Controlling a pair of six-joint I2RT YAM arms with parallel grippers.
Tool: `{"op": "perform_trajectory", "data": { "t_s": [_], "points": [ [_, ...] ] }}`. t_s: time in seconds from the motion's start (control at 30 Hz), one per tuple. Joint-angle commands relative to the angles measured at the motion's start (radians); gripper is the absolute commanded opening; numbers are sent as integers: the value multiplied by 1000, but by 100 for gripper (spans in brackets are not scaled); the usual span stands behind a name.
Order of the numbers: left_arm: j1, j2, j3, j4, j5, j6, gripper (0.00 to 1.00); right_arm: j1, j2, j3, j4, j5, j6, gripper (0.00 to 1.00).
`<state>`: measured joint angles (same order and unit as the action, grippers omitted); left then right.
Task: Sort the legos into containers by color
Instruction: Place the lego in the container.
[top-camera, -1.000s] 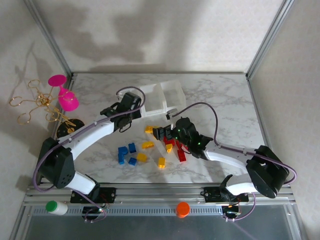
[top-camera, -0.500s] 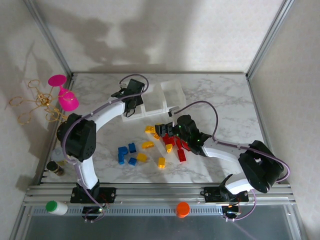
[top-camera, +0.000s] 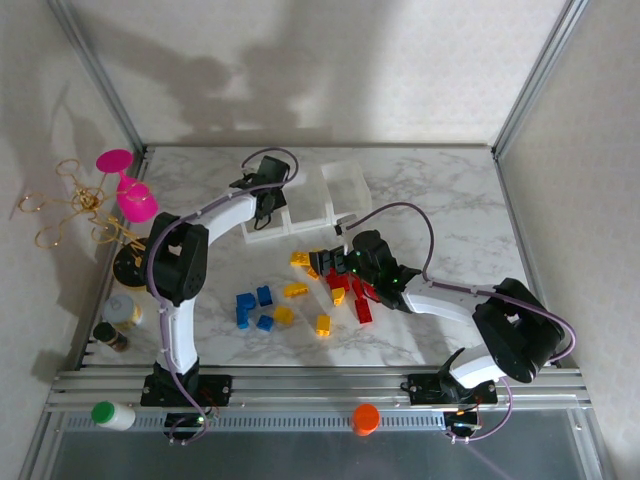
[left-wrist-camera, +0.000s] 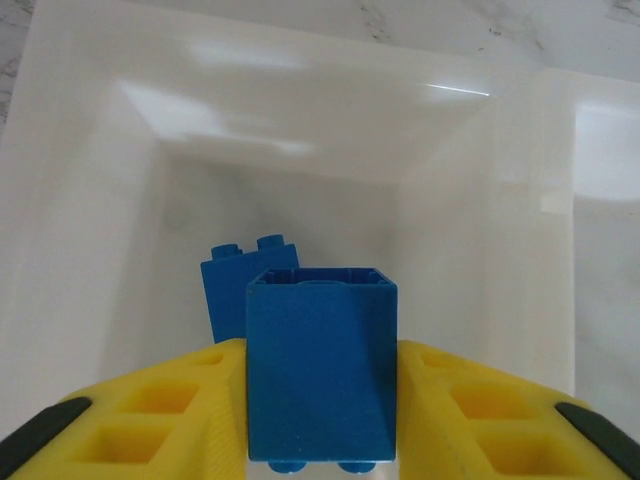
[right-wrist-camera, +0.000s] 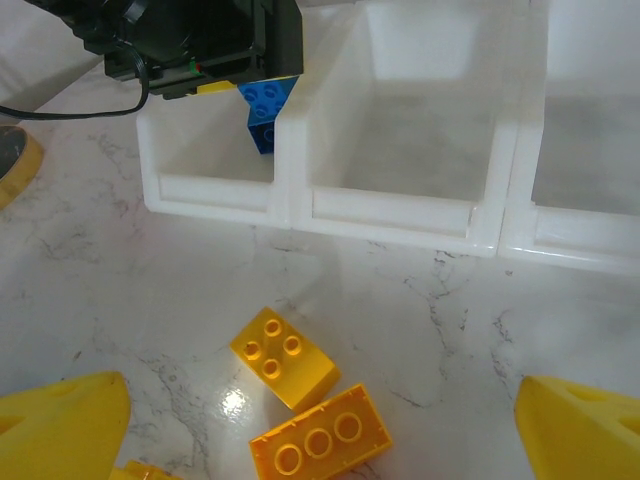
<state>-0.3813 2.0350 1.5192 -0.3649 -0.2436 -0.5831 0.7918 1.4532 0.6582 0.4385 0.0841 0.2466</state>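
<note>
Three joined white bins (top-camera: 312, 200) stand at the back of the table. My left gripper (top-camera: 264, 192) hangs over the left bin (left-wrist-camera: 90, 230), shut on a blue brick (left-wrist-camera: 320, 365); another blue brick (left-wrist-camera: 232, 285) lies on that bin's floor. The held blue brick (right-wrist-camera: 264, 105) also shows in the right wrist view, inside the left bin (right-wrist-camera: 205, 190). My right gripper (top-camera: 322, 262) is open, low over two yellow bricks (right-wrist-camera: 283, 357) (right-wrist-camera: 318, 443) and touching neither. Blue bricks (top-camera: 255, 305), yellow bricks (top-camera: 295, 290) and red bricks (top-camera: 362, 308) lie loose mid-table.
A pink goblet toy (top-camera: 130, 195), gold wire shapes (top-camera: 60, 205) and a black disc (top-camera: 130, 258) sit at the left edge. Small bottles (top-camera: 118, 310) stand below them. The middle bin (right-wrist-camera: 395, 140) and right bin (right-wrist-camera: 590, 150) hold nothing that I can see.
My left arm has come down over the left bin, carrying the blue brick. The right gripper has edged slightly toward the yellow bricks.
</note>
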Motion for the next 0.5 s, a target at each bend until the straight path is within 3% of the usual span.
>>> {"op": "perform_trajectory", "data": {
  "t_s": [0.0,0.23,0.47],
  "points": [
    [1,21,44,-11,17,30,43,-4,8,-4,31,-2,-14,99],
    [1,-17,78,-56,18,44,47,-4,-16,-11,27,-4,-15,99],
    [0,-177,-19,-44,38,22,48,-3,-61,-7,-16,-22,-21,99]
  ]
}}
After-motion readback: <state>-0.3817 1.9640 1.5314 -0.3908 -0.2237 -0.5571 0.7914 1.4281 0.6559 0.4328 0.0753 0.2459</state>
